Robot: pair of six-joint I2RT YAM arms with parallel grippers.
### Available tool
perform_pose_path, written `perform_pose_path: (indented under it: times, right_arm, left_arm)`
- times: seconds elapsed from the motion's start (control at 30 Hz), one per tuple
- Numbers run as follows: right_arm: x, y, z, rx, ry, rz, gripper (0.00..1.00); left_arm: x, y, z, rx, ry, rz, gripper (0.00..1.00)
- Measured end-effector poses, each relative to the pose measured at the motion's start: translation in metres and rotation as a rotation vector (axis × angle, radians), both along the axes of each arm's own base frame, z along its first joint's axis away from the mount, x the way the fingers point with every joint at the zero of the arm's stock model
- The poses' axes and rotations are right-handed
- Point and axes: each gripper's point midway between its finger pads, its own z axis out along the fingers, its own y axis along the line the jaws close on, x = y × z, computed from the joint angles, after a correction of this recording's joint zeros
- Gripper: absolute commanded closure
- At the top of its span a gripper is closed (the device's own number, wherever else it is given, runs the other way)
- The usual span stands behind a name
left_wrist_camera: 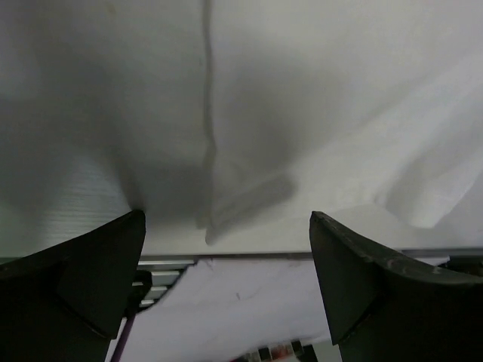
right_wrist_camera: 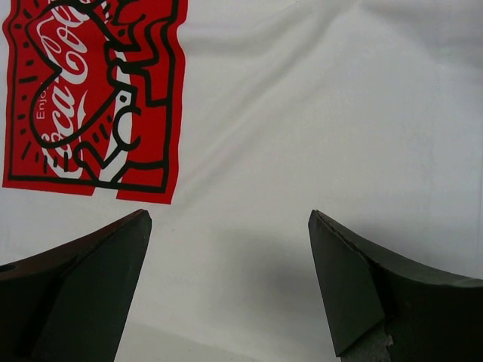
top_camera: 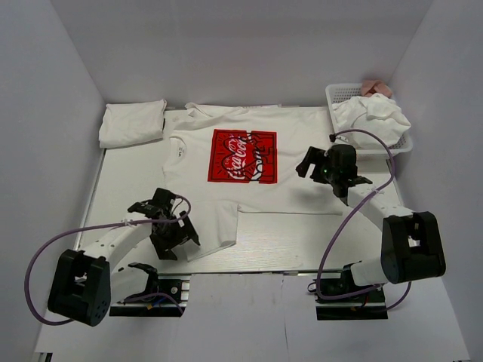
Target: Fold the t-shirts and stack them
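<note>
White table: printed t-shirt spread flat; left fingers wide, empty; right fingers wide, empty.

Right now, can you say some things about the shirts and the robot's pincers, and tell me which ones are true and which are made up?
1. The white cotton t-shirt with the red rectangular print lies spread out on the table. True.
2. The left pincer is squeezing a shirt. False: it is open and holds nothing.
3. A folded white shirt sits at the far left corner. True.
4. The white plastic basket is empty. False: crumpled white cloth fills it.
5. The right pincer is open above the printed t-shirt. True.
</note>
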Motion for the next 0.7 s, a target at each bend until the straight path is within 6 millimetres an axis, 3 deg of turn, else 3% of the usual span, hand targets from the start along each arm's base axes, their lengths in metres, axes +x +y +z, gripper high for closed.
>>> perform_pose_path:
  times: [0.13, 0.23, 0.27, 0.33, 0.37, 0.4, 0.43, 0.7]
  right_arm:
    - [0.000, -0.002, 0.000, 0.010, 0.006, -0.022, 0.10]
    - [0.000, -0.004, 0.000, 0.015, 0.008, -0.044, 0.10]
    - [-0.001, -0.005, 0.001, 0.016, 0.009, -0.053, 0.10]
    - [-0.003, -0.010, 0.001, 0.018, 0.011, -0.090, 0.10]
    - [-0.004, -0.013, 0.001, 0.016, 0.014, -0.110, 0.10]
    - [-0.007, -0.016, 0.001, 0.018, 0.017, -0.134, 0.10]
    - [-0.010, -0.020, 0.000, 0.017, 0.021, -0.158, 0.10]
    - [-0.042, -0.054, -0.012, 0.020, 0.082, -0.360, 0.10]
  left_arm:
    - [-0.013, -0.007, -0.004, -0.020, 0.051, -0.003, 0.07]
    - [-0.014, -0.011, -0.006, -0.024, 0.062, -0.007, 0.24]
    - [-0.014, -0.013, -0.006, -0.030, 0.062, -0.008, 0.39]
    - [-0.013, -0.018, -0.009, -0.047, 0.059, -0.014, 0.60]
    - [-0.014, -0.020, -0.011, -0.052, 0.058, -0.023, 0.86]
    - [-0.014, -0.022, -0.012, -0.060, 0.062, -0.026, 0.96]
    - [-0.014, -0.024, -0.014, -0.070, 0.062, -0.038, 1.00]
    - [-0.009, -0.034, -0.011, -0.111, -0.003, -0.121, 1.00]
